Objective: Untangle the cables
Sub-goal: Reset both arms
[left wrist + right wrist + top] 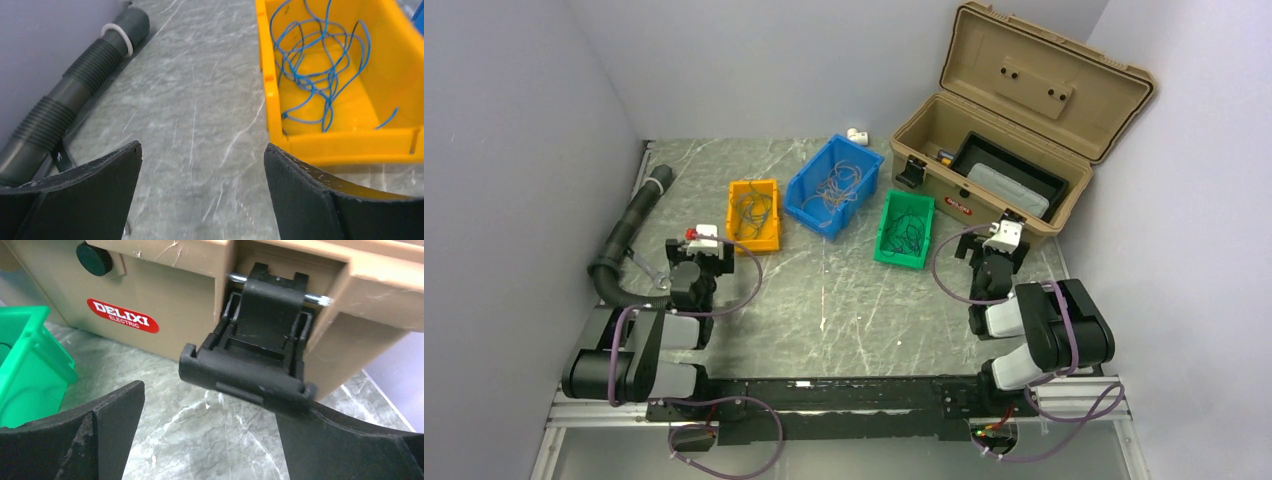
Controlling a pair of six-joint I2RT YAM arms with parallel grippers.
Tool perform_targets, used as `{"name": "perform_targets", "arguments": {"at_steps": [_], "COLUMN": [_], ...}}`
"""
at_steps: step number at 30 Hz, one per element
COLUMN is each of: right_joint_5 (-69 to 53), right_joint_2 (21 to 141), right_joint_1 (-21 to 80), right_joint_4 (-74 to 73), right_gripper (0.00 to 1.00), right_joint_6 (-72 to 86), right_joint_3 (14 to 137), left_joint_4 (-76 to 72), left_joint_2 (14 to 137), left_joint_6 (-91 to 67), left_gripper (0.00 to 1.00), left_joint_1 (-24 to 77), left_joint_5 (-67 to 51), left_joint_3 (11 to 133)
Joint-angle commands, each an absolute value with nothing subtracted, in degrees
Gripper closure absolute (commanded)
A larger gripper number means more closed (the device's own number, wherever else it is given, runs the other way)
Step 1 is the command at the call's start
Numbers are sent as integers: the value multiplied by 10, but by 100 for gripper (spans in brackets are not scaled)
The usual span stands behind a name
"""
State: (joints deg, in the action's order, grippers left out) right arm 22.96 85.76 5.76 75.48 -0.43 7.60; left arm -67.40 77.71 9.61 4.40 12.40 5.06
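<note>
The cables lie in three bins. Blue strands loop loosely in the orange bin. Pale tangled strands fill the blue bin, and dark strands sit in the green bin. My left gripper hangs low over the bare table just left of the orange bin. In the left wrist view the left gripper is open with nothing between its fingers. My right gripper is open and empty, right of the green bin, in front of the toolbox latch.
A fat black corrugated hose runs along the left wall, close to the left gripper. The tan toolbox stands open at the back right, a dark tray inside. A green bin corner sits left of the right fingers. A small white part lies behind the blue bin.
</note>
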Motion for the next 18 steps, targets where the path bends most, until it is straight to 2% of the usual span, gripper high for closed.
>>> {"name": "perform_targets", "arguments": {"at_steps": [1,18], "right_joint_5": [207,207], "right_joint_2": [853,853], "right_joint_1": [45,44], "right_joint_4": [678,681], "right_gripper": [0,0], "right_joint_6": [15,16], "right_joint_3": [128,126], "left_joint_4": [-667,-643], "left_joint_2": [772,773], "left_joint_6": [79,71], "left_gripper": [1,1], "left_joint_1": [30,20], "left_joint_5": [83,65], "left_joint_3": [102,112]}}
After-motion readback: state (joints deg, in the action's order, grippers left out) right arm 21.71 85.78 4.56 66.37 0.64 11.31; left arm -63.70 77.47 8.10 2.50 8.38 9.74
